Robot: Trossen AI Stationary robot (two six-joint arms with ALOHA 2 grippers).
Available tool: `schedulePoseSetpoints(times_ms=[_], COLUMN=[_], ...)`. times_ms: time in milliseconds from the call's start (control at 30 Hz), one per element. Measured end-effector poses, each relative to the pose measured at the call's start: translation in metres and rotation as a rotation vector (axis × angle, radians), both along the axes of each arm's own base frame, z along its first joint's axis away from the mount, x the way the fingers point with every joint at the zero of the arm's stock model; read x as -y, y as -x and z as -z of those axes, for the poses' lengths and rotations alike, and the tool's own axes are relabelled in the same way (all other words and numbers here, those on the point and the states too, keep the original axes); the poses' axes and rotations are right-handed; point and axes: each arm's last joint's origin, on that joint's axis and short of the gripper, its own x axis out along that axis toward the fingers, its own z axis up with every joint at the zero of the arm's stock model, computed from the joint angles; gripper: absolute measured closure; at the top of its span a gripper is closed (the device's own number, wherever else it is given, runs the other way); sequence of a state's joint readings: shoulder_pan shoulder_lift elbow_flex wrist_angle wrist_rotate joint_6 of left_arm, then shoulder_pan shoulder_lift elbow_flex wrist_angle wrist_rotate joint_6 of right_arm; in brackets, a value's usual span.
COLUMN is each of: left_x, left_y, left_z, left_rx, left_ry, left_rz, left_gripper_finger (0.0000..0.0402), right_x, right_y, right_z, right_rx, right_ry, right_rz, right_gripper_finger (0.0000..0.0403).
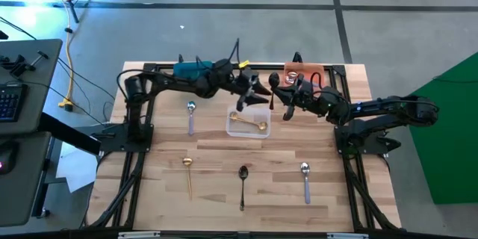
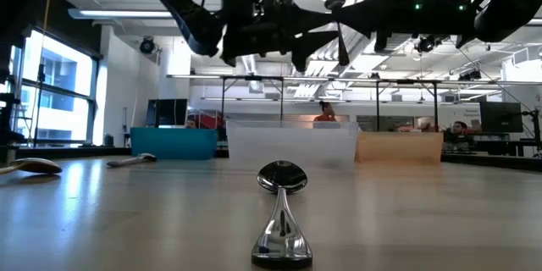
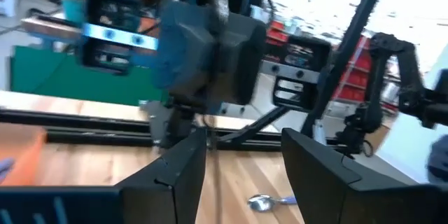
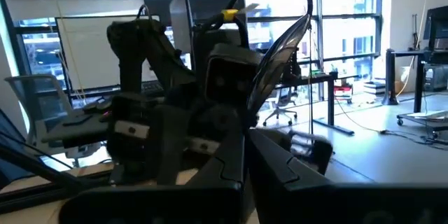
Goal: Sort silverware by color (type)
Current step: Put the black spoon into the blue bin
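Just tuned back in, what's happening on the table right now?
The left gripper hangs open over the clear bin, which holds two gold spoons. The right gripper is shut beside it, holding a black spoon. Four spoons lie loose: two lilac-handled, one gold, one black.

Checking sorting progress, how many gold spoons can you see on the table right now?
3: two gold spoons lie inside the clear bin; another lies on the bare table's left front. Bins at the back may hide more.

Overhead and tabletop-level cameras share the clear bin (image 1: 249, 124); each wrist camera faces the opposite arm.
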State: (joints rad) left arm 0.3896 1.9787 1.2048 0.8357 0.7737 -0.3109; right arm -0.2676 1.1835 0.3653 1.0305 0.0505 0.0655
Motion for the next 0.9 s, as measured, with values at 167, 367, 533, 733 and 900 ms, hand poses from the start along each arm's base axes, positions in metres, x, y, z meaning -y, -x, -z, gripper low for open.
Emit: schedulePoseSetpoints(times_ms=[167,367,533,733,900], left_x=[0.005,0.007,0.007,0.009,0.007], left_y=[-0.011,-0.014,-0.015,-0.017,-0.019], left_z=[-0.003,-0.008,-0.008,-0.013,-0.02], left_rx=[0.022,0.041,0.045,0.066,0.086], left_ry=[-0.02,-0.038,-0.046,-0.067,-0.071], left_rz=[0.023,-0.025,-0.03,-0.044,-0.072], left_gripper_finger=[0.0227,0.0252,0.0282,0.0331,0.0386], right_x=[0.0,0.0,0.0,-0.001,-0.001], right_y=[0.0,0.001,0.001,0.001,0.0], right_z=[-0.002,-0.003,-0.003,-0.006,-0.008], right_rx=[0.012,0.025,0.028,0.049,0.058], right_ry=[0.017,0.029,0.03,0.037,0.038], right_rz=[0.0,0.002,0.002,-0.002,-0.006], right_gripper_finger=[0.0403,0.0403,0.0403,0.0403,0.0403])
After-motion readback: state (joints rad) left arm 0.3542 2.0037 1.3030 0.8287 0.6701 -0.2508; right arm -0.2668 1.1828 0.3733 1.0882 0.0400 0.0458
